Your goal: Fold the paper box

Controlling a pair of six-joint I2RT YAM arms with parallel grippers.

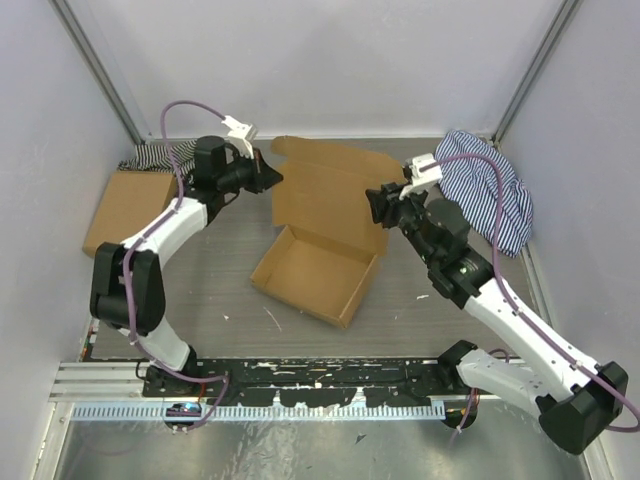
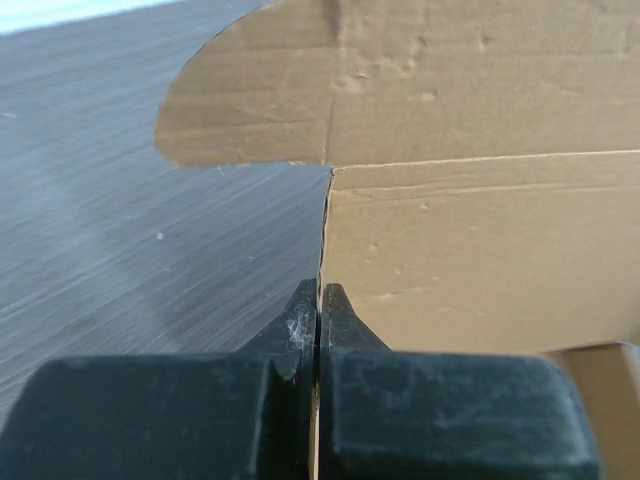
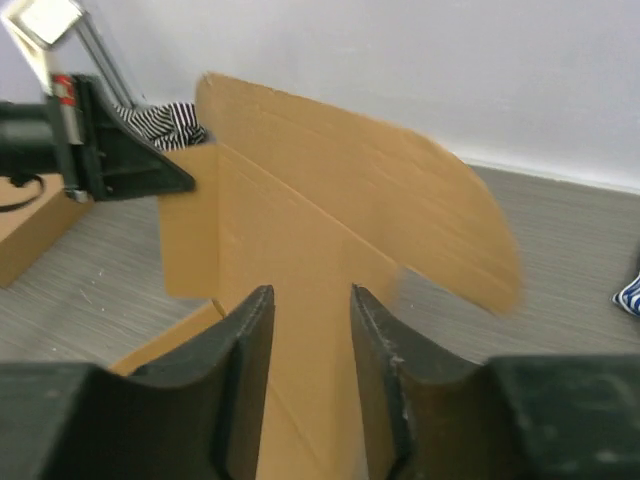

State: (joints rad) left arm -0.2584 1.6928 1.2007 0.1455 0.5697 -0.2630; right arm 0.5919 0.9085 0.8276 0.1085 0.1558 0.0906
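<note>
The paper box sits mid-table with its tray walls up and its lid open toward the back. My left gripper is shut on the lid's left edge. In the left wrist view the thin cardboard edge runs between my closed fingers, at the gripper. My right gripper is open at the lid's right side. In the right wrist view the lid shows between and just beyond the spread jaws of the gripper, and I cannot tell if they touch it.
A second flat cardboard box lies at the left with a striped cloth behind it. Another striped cloth lies at the back right beside my right arm. Enclosure walls close in the left, back and right sides.
</note>
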